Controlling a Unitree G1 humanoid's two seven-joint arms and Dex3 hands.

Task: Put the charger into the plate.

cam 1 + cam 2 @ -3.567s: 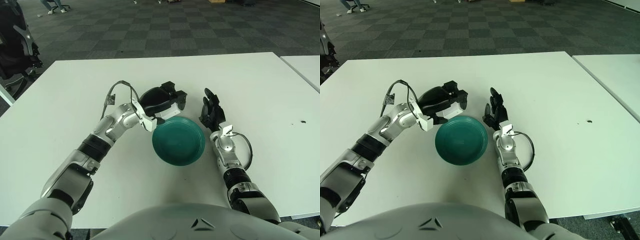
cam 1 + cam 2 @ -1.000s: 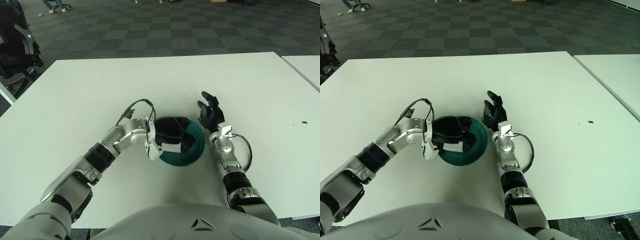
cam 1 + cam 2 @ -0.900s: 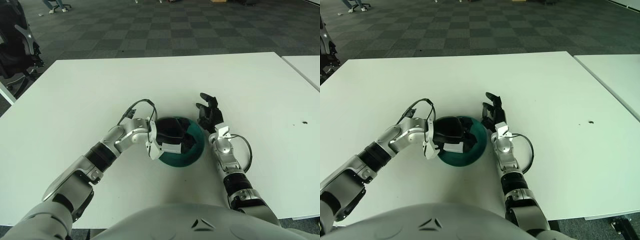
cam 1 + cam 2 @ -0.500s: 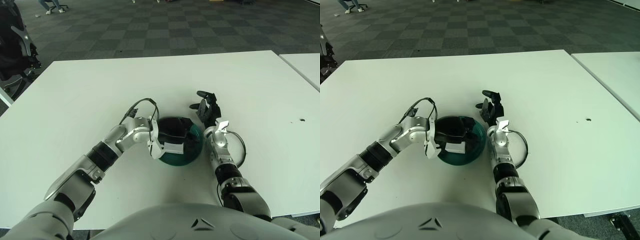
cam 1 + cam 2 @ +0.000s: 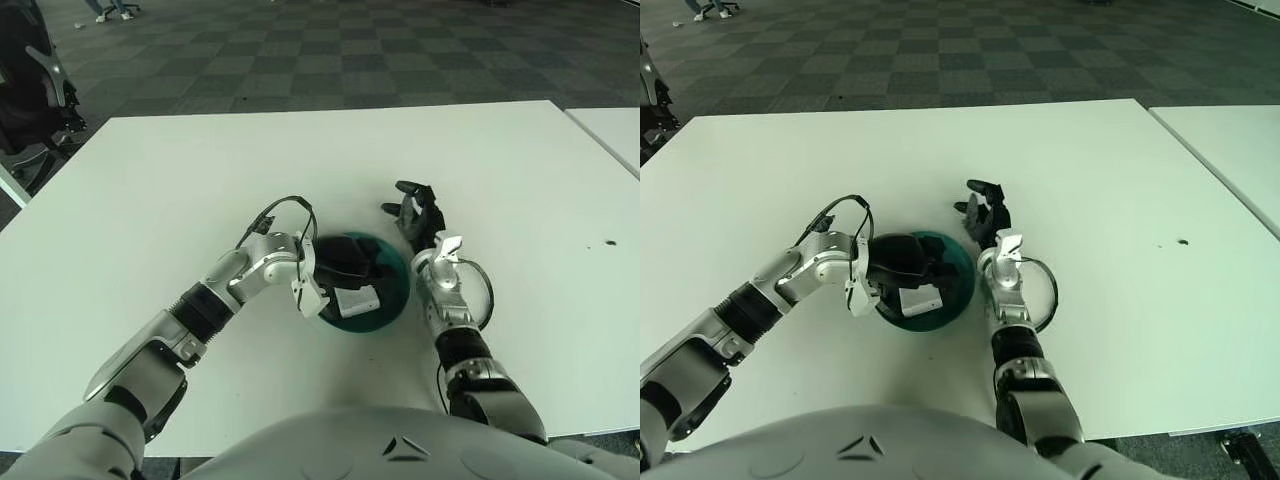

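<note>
The white rectangular table [image 5: 150, 190] carries one round teal plate [image 5: 397, 296] near its front centre; a second white table [image 5: 612, 125] stands apart at the far right, and a black office chair [image 5: 35, 90] sits on the checkered carpet floor [image 5: 330, 50] at far left. Nothing stands between either arm and the plate. The left hand [image 5: 350, 262] is over the plate's left and middle portion, its black fingers partly curled; the white rectangular charger [image 5: 357, 300] lies inside the plate at the near edge of that hand, and whether the fingers still touch it cannot be told. The right hand [image 5: 415, 213] shows just beside the plate's right rim, fingers curled loosely and holding nothing. Compared with half a second ago, the charger shows more fully below the left hand, lying flatter in the plate. Since the earliest frames, the left hand has carried it from behind the plate's far-left rim to above the plate.
</note>
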